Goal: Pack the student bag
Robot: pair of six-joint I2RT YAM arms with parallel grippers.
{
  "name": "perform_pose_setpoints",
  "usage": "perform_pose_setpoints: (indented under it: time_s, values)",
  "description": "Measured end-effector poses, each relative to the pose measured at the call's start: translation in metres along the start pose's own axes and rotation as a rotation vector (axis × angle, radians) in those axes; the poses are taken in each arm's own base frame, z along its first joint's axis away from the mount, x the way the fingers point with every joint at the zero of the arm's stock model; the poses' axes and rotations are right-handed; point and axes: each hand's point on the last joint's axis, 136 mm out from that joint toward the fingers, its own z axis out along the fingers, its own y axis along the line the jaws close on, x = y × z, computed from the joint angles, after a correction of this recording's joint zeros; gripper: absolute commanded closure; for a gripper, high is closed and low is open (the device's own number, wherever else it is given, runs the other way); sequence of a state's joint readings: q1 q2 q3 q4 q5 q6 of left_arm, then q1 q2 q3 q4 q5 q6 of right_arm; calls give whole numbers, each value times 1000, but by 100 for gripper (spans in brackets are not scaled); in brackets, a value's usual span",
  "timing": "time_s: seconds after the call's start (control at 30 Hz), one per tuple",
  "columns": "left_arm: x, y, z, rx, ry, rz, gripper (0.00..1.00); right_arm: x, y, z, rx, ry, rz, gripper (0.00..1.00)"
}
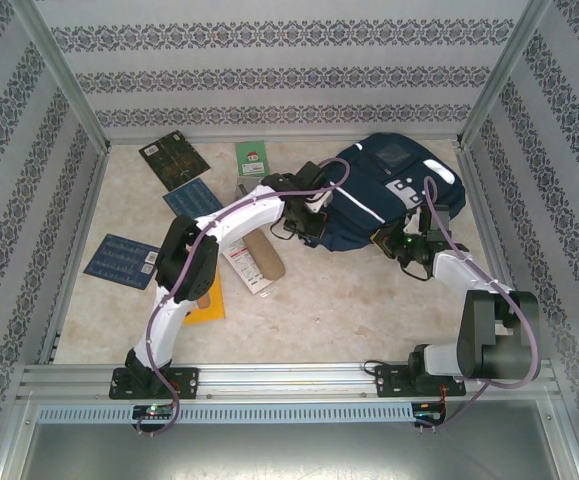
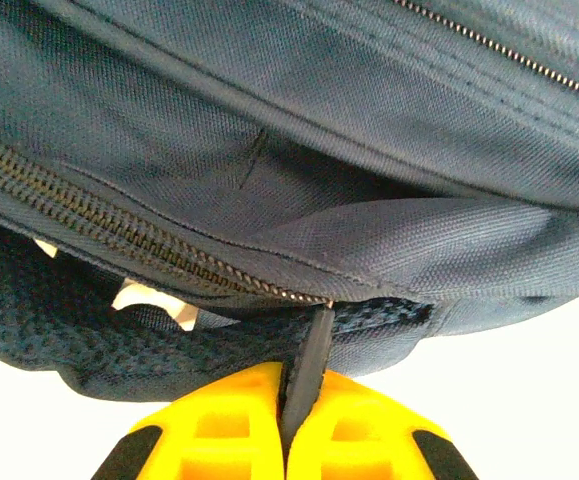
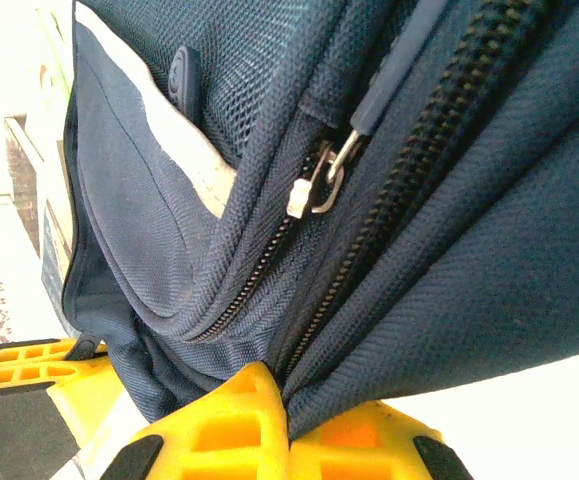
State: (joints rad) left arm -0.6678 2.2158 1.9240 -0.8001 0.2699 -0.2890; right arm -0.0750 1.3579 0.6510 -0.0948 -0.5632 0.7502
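Patterned grey-and-white wallpaper closes off three sides of the beige marbled bench. Your large navy-blue fabric student bag, with its white stripes and grey patches, lies flat at the far right of that bench, with its near edge turned toward the arms.

Your left jaws are pressed together on the flat dark zip pull at the bag's near-left edge. In the left wrist view the pull hangs from the end of a metal-toothed zip track. Your right jaws are clamped on a fold of the bag's fabric at its near-right edge, just below a black coil zip and a silver slider.

Left of the bag, the loose items lie spread across the bench:
- a dark printed booklet
- a small green card
- a blue booklet
- a blue printed sheet
- a brown oblong case and a white printed packet under the left arm
- a flat yellow-orange packet

By the look of it, you are at the very start. One arm anchors the fabric and the other is set to draw the zip. The teeth beside the pull look meshed, so the opening is not yet made. You cannot tell whether anything is inside. Every visible item has yet to go in, and then the bag must be closed.
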Motion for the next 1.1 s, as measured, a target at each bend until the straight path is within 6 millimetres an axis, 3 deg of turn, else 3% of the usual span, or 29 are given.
perform_pose_setpoints:
  time_s: [0.2,0.27,0.4,0.47,0.53,0.6,0.7,0.8,0.93,1.1]
  values:
    - [17,9,-4,-8,14,12,100,0,4,-2,-2,22,-6,100]
    - [30,38,-7,-104,38,-21,100,-5,-7,-5,42,2,11,100]
    - [54,127,-22,-322,97,-166,100,-23,-35,-14,136,-61,63,100]
    - [52,152,-30,-381,83,-204,100,-25,-39,-15,152,-70,62,100]
    - [50,157,-34,-392,73,-214,100,-25,-40,-15,158,-72,58,100]
    - [47,149,-34,-363,67,-209,89,-25,-40,-15,161,-73,44,100]
    - [39,129,-33,-298,52,-199,77,-29,-40,-16,181,-69,27,89]
    - [27,103,-34,-220,23,-189,60,-40,-40,-17,218,-83,-8,65]
    - [4,61,-41,-108,-30,-164,53,-59,-31,-22,230,-113,-61,63]
    - [-16,31,-31,6,-54,-173,45,-52,-18,-29,212,-135,-96,57]
